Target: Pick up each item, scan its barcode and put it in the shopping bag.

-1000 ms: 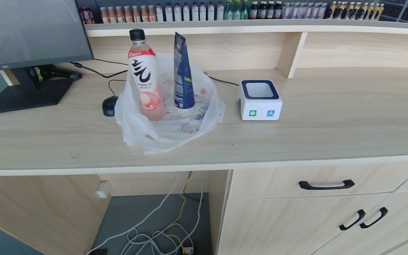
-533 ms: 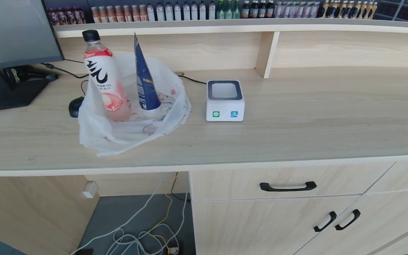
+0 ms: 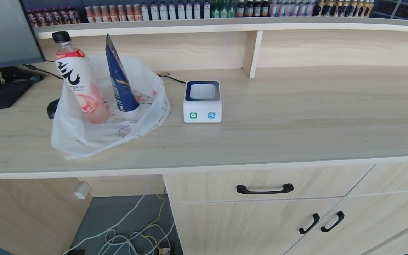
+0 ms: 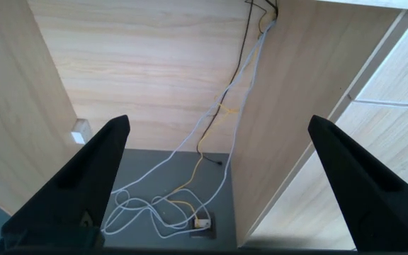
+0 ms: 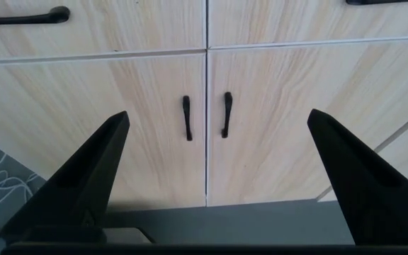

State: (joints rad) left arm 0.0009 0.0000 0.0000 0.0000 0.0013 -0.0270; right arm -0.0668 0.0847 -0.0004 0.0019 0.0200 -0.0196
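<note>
A pink drink bottle with a black cap and a dark blue tube stand upright inside the white plastic shopping bag on the counter's left part. Just right of the bag sits the white barcode scanner, its window facing up. My left gripper hangs open below counter height, before the knee space with its cables. Low in front of the cabinet doors, my right gripper is open too, with nothing between its fingers.
A monitor on a black stand and a black mouse are at the counter's far left. A raised shelf with a divider runs along the back. Drawers with black handles lie below the counter's front edge.
I have shifted sideways to the right, so the whole picture slid left. Bottle, tube, bag and scanner keep their places on the counter.
</note>
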